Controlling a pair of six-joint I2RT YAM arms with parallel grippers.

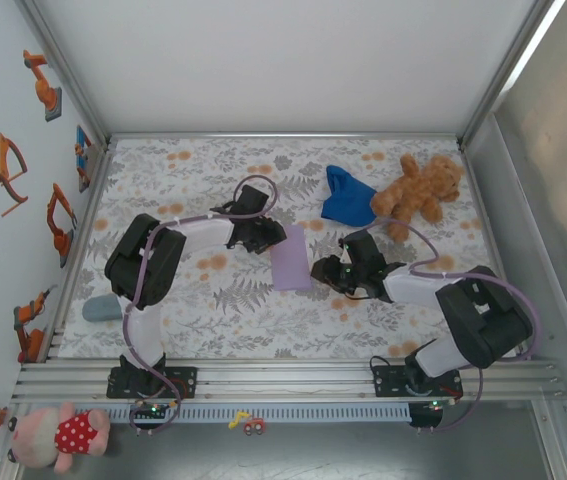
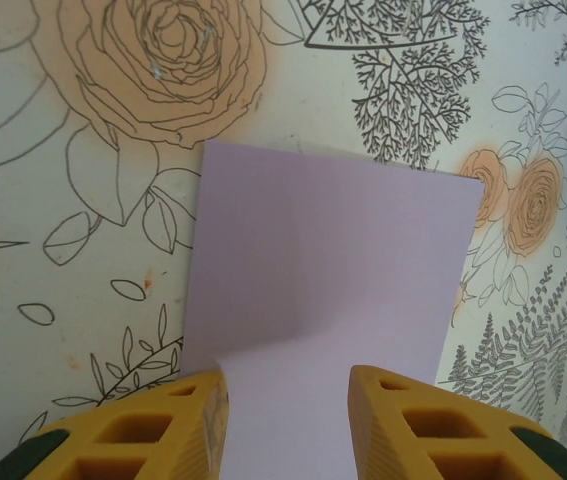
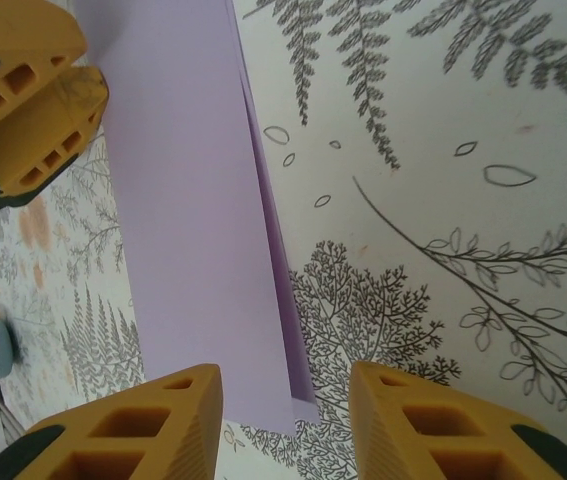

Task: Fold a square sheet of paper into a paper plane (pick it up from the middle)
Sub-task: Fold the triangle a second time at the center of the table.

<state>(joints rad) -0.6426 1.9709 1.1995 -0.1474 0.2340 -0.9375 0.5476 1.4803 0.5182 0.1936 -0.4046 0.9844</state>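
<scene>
Top external view: the square sheet of paper (image 1: 291, 257), folded into a lavender rectangle, is laid flat near the centre of the floral desk (image 1: 163, 170). It is flanked by the left fingers (image 1: 268, 241) at its 10 o'clock and the right fingers (image 1: 318, 270) at its 4 o'clock. Both pairs are held apart, straddling the paper's ends, nothing clamped. A blue cloth (image 1: 346, 196) and a teddy bear (image 1: 418, 188) are seen at 1 o'clock.
</scene>
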